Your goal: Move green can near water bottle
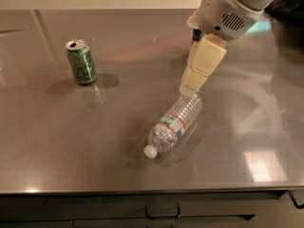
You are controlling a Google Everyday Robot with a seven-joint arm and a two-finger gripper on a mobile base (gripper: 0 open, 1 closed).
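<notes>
The green can [81,62] stands upright at the back left of the steel counter [71,146], its silver top open. The water bottle [175,125] lies on its side near the middle, white cap pointing to the front left. My gripper [194,80] hangs from the white arm at the upper right, pointing down and left. Its tip is just above the bottle's far end, well to the right of the green can. It holds nothing that I can see.
A sliver of a dark blue can [194,35] shows behind my arm at the back. The counter's front edge runs along the bottom, with a drawer handle [161,215] below it.
</notes>
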